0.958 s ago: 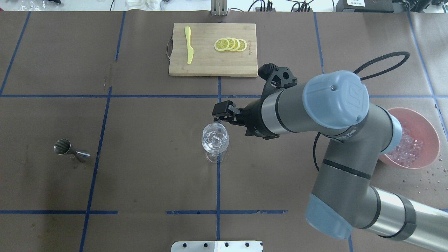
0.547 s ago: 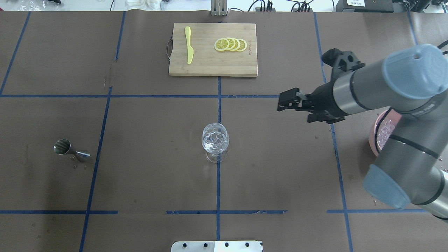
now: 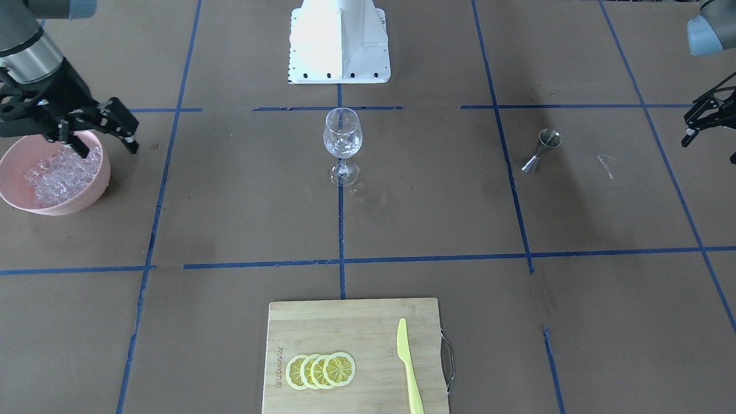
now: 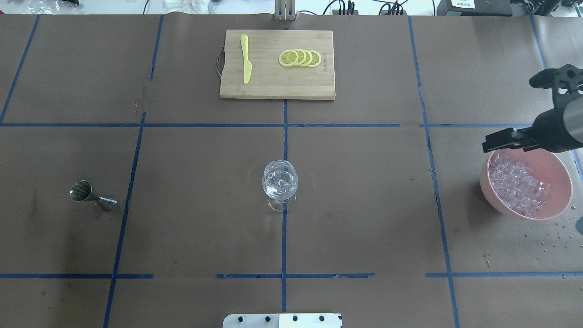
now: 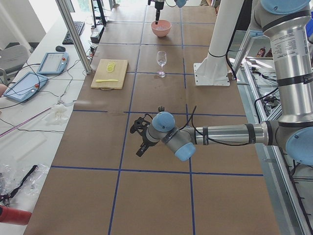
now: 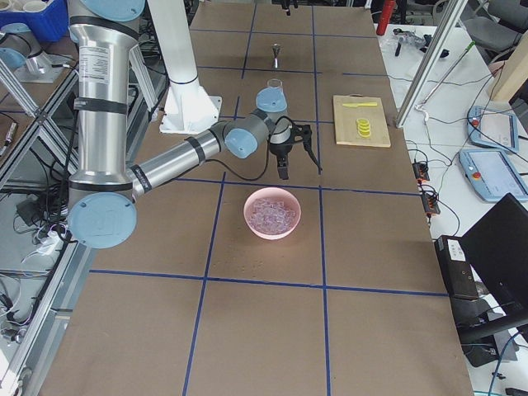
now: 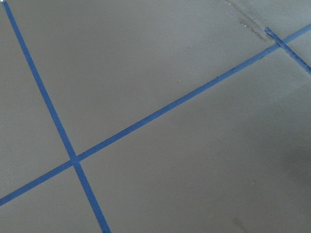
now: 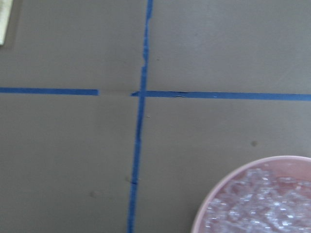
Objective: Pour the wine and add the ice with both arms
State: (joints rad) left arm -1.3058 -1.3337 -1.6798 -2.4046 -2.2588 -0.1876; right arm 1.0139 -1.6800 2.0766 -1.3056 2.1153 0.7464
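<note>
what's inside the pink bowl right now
A heap of clear ice chunks fills the pink bowl. The ice covers the bowl's bottom, so anything beneath it cannot be seen. The right gripper hangs open by the rim, not down in the ice.

R arm (image 4: 558, 127) cropped at edge | L gripper (image 3: 690, 129) part-cropped, jaws unclear | glass (image 4: 280, 187) contents: maybe ice (image 4: 276, 177)
</note>
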